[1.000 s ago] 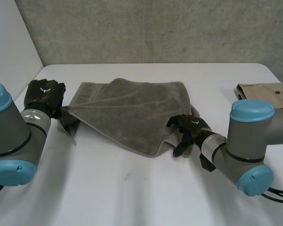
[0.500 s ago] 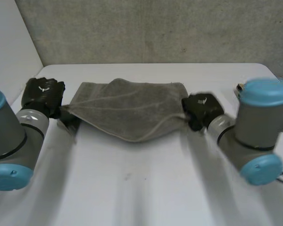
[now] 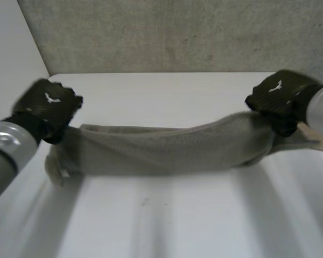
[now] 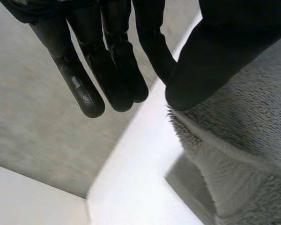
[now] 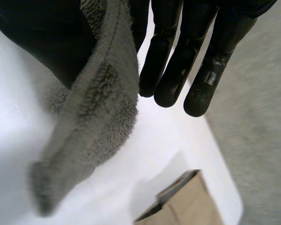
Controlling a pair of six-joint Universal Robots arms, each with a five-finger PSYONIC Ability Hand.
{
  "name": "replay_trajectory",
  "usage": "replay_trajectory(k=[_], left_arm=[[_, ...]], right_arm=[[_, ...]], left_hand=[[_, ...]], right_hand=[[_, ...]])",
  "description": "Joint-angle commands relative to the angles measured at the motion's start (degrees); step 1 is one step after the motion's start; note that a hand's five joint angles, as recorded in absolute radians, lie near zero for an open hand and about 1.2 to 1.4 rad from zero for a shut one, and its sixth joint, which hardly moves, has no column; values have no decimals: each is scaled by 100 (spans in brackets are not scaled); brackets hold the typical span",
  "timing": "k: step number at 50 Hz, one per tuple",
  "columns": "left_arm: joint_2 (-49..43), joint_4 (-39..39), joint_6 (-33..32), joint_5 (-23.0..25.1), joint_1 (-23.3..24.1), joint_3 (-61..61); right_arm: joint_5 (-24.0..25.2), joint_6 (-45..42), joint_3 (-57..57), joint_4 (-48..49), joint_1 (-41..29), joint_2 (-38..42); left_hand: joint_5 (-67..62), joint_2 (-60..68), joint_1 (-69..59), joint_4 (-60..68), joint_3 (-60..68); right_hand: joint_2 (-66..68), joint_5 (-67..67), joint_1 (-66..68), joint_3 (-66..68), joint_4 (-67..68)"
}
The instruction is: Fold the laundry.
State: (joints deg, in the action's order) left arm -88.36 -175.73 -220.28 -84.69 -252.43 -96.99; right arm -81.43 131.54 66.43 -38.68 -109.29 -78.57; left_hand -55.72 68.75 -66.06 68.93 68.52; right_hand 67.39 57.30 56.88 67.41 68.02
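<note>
Towel (image 3: 167, 150) hung stretched as a sagging band across the middle of the frame, apparently clear of the white table (image 3: 167, 226). The left hand (image 3: 46, 107) pinched its left end and the right hand (image 3: 280, 97) its right end, thumb against straight fingers. Judgement: the step called for level, taut ends, lowered evenly so the edges met.

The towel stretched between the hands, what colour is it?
The towel is plain grey, clearest in the head view.
</note>
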Motion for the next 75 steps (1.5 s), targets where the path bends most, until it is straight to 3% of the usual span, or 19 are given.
replay_trajectory(k=[1, 6, 12, 16, 20, 24, 34, 44, 52, 59, 66, 70, 71, 75], left_arm=[[-2148, -58, -33, -512, 45, 1154], [-3002, -110, -16, -1014, 291, 2525], [-3442, -602, 116, -1313, 317, 4704], [-3443, -1295, 336, -1348, 344, 5856], [-3399, -1762, 599, -1488, 343, 6394], [-3381, -1798, 723, -1568, 379, 6447], [-3126, -1192, 1144, -1559, 352, 4876], [-3222, -1227, 1197, -1313, 317, 2486], [-3609, -1253, 1136, -1199, 308, 1421], [-3119, -1314, 1153, -1129, 151, 779], [-2195, -1964, 1241, -462, -227, -109], [-1957, -2491, 1329, -48, -280, -487], [-1940, -2614, 1364, 48, -306, -609], [-1896, -2668, 1469, 119, -455, -821]], right_arm=[[-311, 3, -578, 273, -171, 1536], [-794, 29, -1762, 1324, -356, 2441], [-848, 161, -2837, 3127, -391, 2592], [-830, 231, -3311, 4908, -435, 2487], [-857, 232, -3444, 5546, -461, 2285], [-865, 232, -3444, 5451, -505, 2258], [-857, 267, -2602, 4712, -690, 2241], [-620, 267, -519, 4387, -664, 2293], [-470, 276, 747, 4369, -664, 2408], [-470, 240, 1800, 4360, -594, 2005], [-347, 302, 2593, 4430, -233, 1309], [-189, 512, 2787, 4510, 83, 1195], [-154, 696, 2796, 4510, 162, 1177], [-5, 1301, 2805, 4483, 233, 1177]], left_hand=[[-1428, 1125, -1394, 1107, 1148], [-1428, 1125, -1394, 1107, 1148], [-1428, 1125, -1394, 1107, 1148], [-1428, 1125, -1394, 1107, 1148], [-1428, 1125, -1394, 1107, 1148], [-1428, 1125, -1394, 1107, 1148], [-1428, 1125, -1394, 1107, 1148], [-1428, 1125, -1394, 1107, 1148], [-1428, 1125, -1394, 1107, 1148], [-1428, 1125, -1394, 1107, 1148], [3090, -3393, 3124, -3411, -3371], [3681, -3985, 3716, -4003, -3962], [4349, -4653, 4384, -4671, -4630], [4995, -5298, 5029, -5316, -5276]], right_hand=[[1261, 1270, 2312, 1259, 1198], [1261, 1270, 2312, 1259, 1198], [1261, 1270, 2312, 1259, 1198], [1261, 1270, 2312, 1259, 1198], [1261, 1270, 2312, 1259, 1198], [1261, 1270, 2312, 1259, 1198], [1261, 1270, 2312, 1259, 1198], [1261, 1270, 2312, 1259, 1198], [1261, 1270, 2312, 1259, 1198], [1261, 1270, 2312, 1259, 1198], [1261, 1270, 2312, 1259, 1198], [1261, 1270, 2312, 1259, 1198], [1261, 1270, 2312, 1259, 1198], [1261, 1270, 2312, 1259, 1198]])
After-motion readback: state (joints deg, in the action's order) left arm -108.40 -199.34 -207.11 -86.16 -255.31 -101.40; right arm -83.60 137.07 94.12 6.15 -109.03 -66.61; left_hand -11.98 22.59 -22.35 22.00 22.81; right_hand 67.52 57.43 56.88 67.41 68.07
